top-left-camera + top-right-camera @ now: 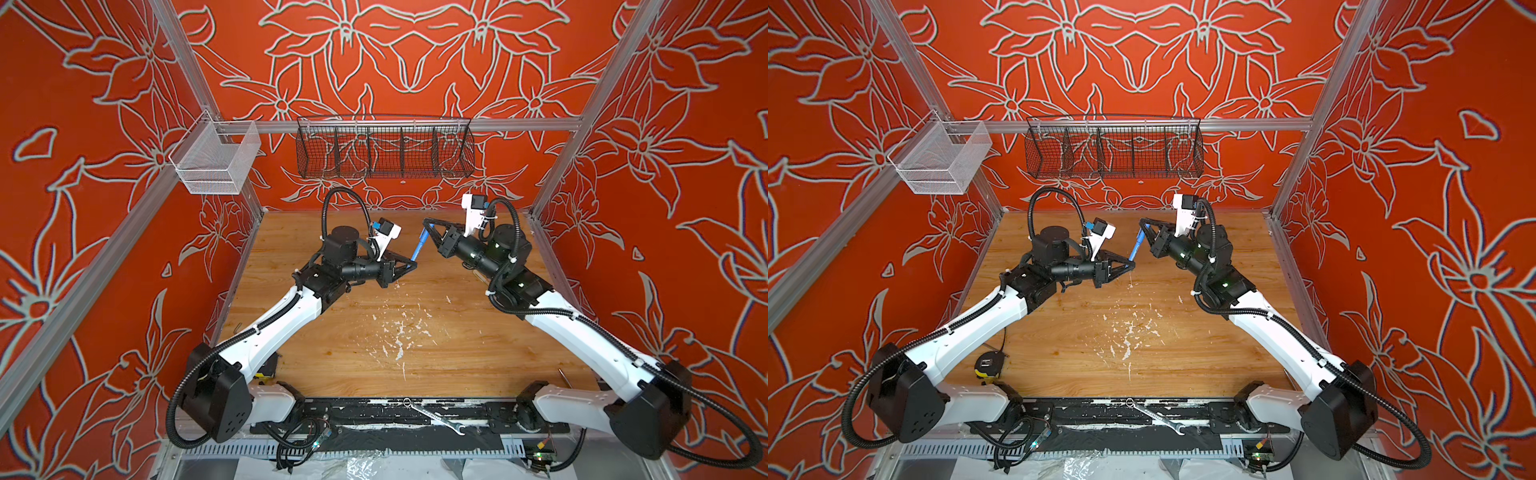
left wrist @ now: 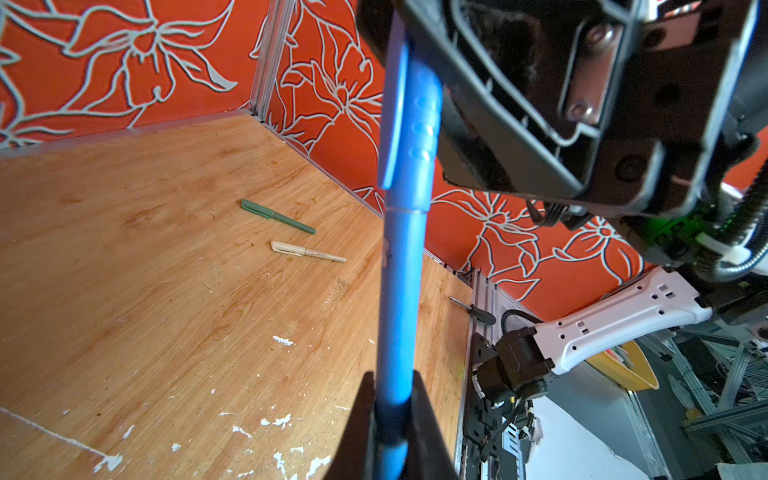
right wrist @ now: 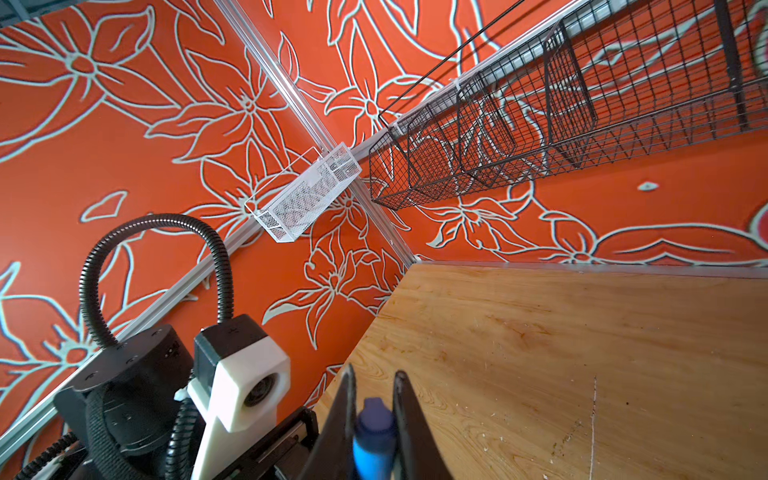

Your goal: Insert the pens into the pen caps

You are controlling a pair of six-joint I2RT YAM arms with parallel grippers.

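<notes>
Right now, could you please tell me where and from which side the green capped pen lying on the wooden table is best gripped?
Probably mid-barrel on the thin green capped pen, straight down from above, with the jaws across its width. It lies flat on the wooden table, exposing only its top and long sides; the beige capped pen beside it lies apart.

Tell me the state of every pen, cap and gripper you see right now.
blue pen: off the table, capped.
blue cap: on the blue pen.
green pen: capped, lying on the table.
beige pen: capped, lying on the table.
left gripper: shut on blue pen.
right gripper: shut on blue cap.
</notes>
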